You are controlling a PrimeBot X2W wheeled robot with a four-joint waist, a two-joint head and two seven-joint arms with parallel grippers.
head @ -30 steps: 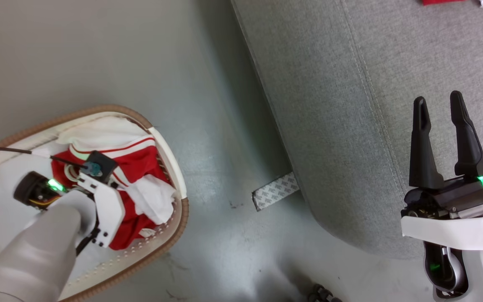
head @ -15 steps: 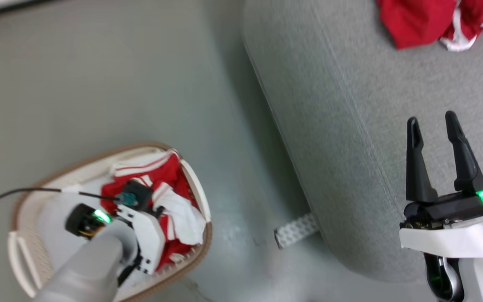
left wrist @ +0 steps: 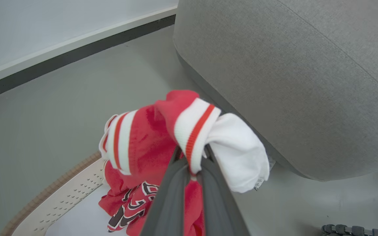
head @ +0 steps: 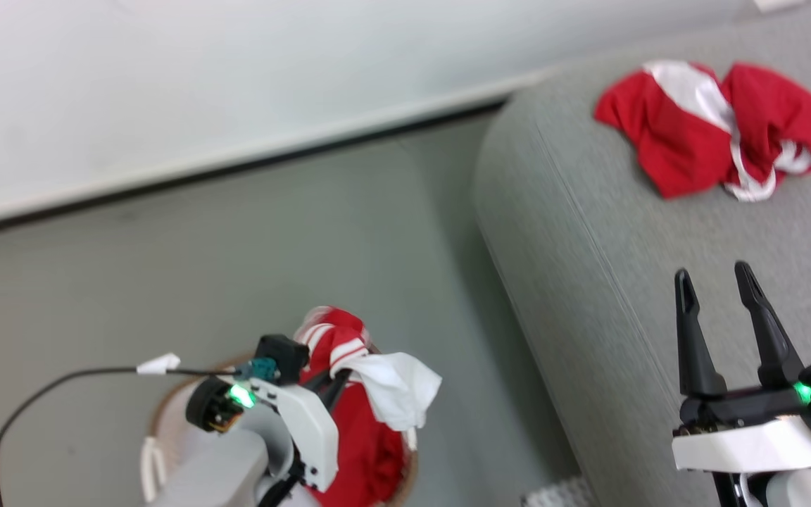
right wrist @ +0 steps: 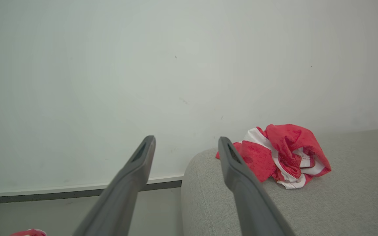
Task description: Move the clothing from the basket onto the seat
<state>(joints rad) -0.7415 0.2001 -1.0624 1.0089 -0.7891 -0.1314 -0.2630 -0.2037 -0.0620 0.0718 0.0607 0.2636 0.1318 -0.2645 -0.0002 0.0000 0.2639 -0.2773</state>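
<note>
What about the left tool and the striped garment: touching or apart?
Touching. The left wrist view shows the left tool pinching the garment by its striped cuff.

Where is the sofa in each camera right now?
Head view: sofa takes the right side, top to bottom.
Left wrist view: sofa, upper right.
Right wrist view: sofa, lower right, red-white clothing on it.
Shared landmark: dark skirting strip at the wall's foot.
</note>
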